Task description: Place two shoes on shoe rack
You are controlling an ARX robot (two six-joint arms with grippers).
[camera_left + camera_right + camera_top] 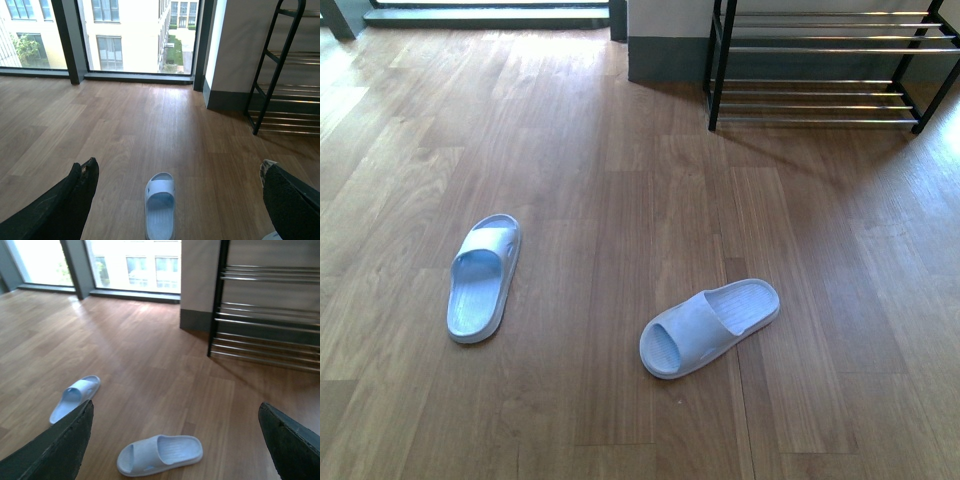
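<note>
Two pale-blue rubber slides lie on the wood floor. The left slide points away from me, and the right slide lies slanted, toe toward the near left. The shoe rack, black-framed with chrome rods, stands at the far right against the wall. Neither arm shows in the front view. My left gripper hangs open short of the left slide, which lies ahead on the floor. Open too, my right gripper is still short of the right slide, with the rack beyond. Nothing is held.
A grey-based wall section stands just left of the rack. Floor-level windows with dark frames run along the far side. Wood floor stretches between the slides and the rack.
</note>
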